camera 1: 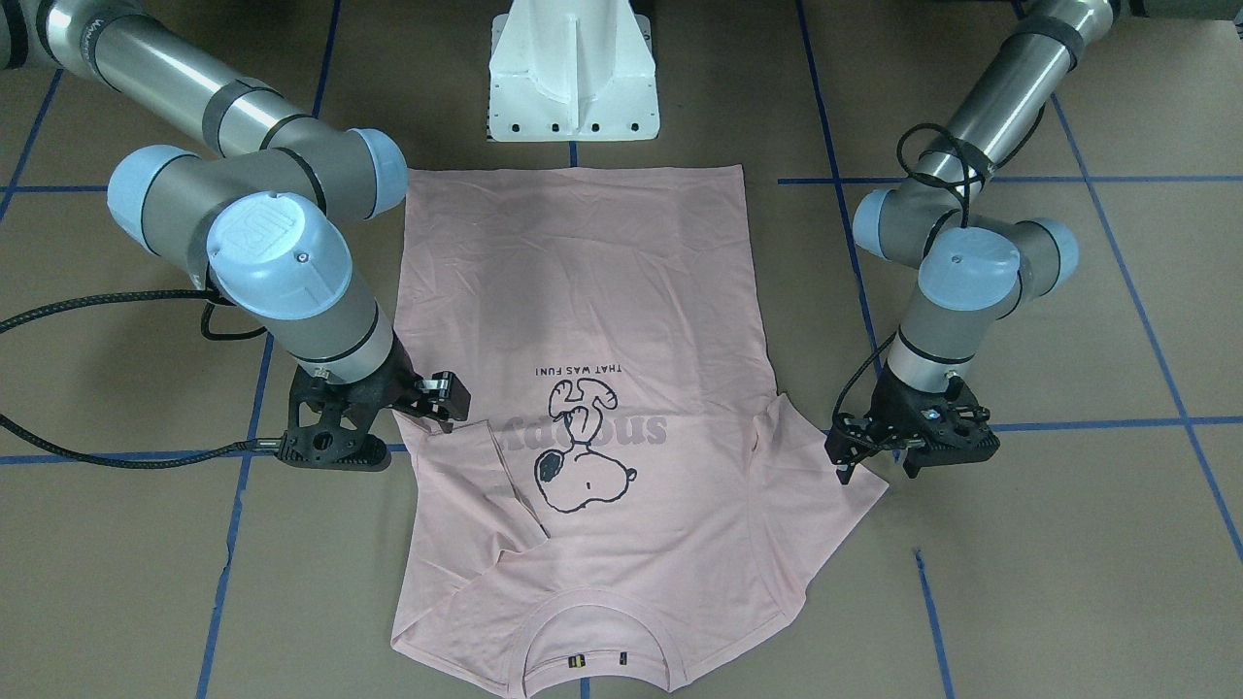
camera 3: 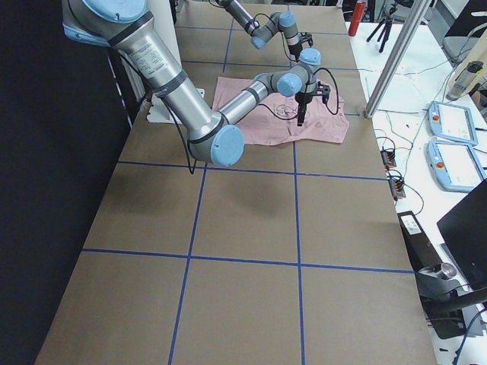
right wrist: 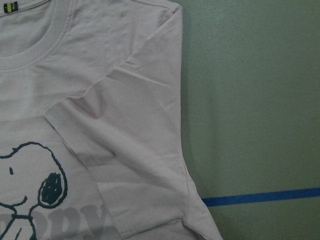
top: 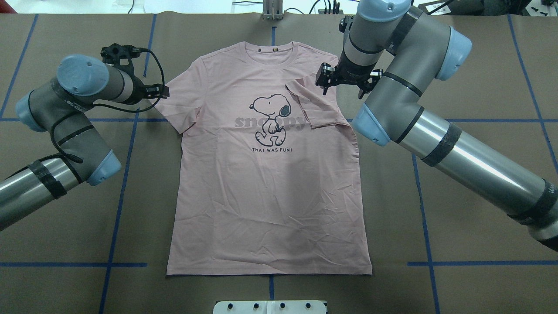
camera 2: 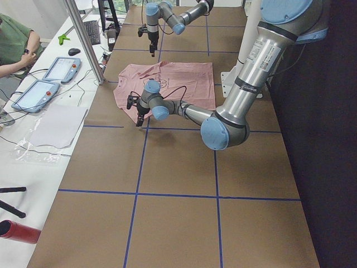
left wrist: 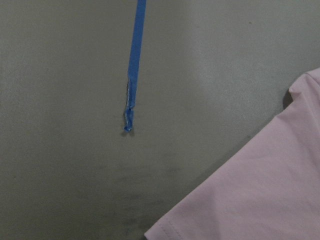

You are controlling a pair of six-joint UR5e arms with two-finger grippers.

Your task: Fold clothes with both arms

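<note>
The T-shirt (top: 266,196) lies flat, print up, on the table (top: 479,283). Its right-side sleeve (top: 314,104) is folded in over the chest and its left-side sleeve (top: 178,104) is spread flat, so the sleeves seem to be going in one at a time. The right tool (top: 343,85) hangs over the folded sleeve's shoulder and the left tool (camera 1: 879,466) sits just beside the flat sleeve's hem, probably to take it; both stand apart, holding nothing.
</note>
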